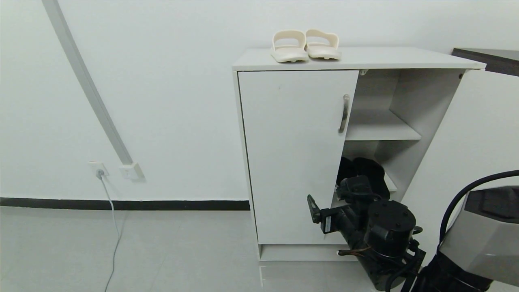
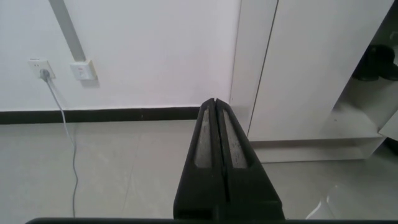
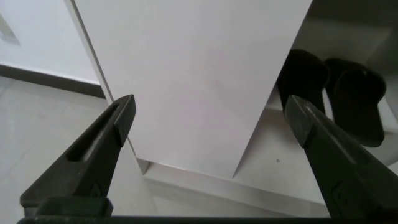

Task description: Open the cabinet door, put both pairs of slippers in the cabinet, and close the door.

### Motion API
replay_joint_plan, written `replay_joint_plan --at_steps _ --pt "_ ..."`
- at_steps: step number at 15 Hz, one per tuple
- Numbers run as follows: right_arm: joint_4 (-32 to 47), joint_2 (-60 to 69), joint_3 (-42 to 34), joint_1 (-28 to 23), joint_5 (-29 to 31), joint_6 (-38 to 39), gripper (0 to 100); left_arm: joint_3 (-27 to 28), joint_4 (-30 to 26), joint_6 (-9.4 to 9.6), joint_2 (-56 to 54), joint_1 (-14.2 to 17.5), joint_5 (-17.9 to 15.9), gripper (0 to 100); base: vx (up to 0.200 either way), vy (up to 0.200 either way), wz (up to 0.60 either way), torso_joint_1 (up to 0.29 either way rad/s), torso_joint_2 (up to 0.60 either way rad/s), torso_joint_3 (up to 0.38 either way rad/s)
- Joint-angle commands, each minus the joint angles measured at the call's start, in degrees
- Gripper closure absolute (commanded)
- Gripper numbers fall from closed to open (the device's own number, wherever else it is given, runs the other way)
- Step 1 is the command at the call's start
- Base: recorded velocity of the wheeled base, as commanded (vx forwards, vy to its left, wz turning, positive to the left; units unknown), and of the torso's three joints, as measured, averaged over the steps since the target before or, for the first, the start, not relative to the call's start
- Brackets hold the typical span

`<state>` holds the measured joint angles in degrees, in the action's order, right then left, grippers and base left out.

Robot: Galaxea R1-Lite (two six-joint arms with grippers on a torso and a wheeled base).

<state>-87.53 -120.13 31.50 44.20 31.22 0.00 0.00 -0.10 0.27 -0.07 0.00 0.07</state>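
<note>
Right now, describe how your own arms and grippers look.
The left gripper has two long, flat black fingers faced with grey pads. The right gripper has black, tapering fingers with slotted sides. The right arm is black with a round, screw-capped joint and thin loose wires; behind it sits a silver-grey shell with a thick black hose.

Matt white cabinet [image 1: 298, 162], metal handle [image 1: 344, 113]
</note>
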Motion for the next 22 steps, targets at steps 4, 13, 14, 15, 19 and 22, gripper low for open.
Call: replay_joint_plan --at_steps 4,13,14,15,19,22 --pt "-0.1 0.0 0.0 -0.1 0.0 -0.2 0 0.0 0.0 0.00 0.1 0.0 0.0 100 0.000 0.000 0.00 0.062 -0.42 -0.344" --pt "-0.1 -0.1 -0.2 -0.1 0.0 -1.4 0 0.0 0.0 0.00 0.1 0.0 0.0 100 0.000 0.000 0.00 0.131 -0.47 -0.334" --pt "-0.2 -0.1 -0.1 -0.1 -0.1 -1.4 0 0.0 0.0 0.00 0.1 0.0 0.0 100 0.000 0.000 0.00 0.163 -0.49 -0.320" --pt "-0.1 -0.1 -0.1 -0.1 -0.1 -1.4 0 0.0 0.0 0.00 0.1 0.0 -0.1 100 0.000 0.000 0.00 0.168 -0.50 -0.325" --pt "-0.3 -0.1 0.0 -0.3 -0.1 -1.4 0 0.0 0.0 0.00 0.1 0.0 -0.1 100 0.000 0.000 0.00 0.196 -0.51 -0.319" --pt "-0.3 -0.1 0.0 -0.3 -0.1 -1.4 0 0.0 0.0 -0.09 0.1 0.0 0.0 100 0.000 0.000 0.00 0.224 -0.53 -0.320"
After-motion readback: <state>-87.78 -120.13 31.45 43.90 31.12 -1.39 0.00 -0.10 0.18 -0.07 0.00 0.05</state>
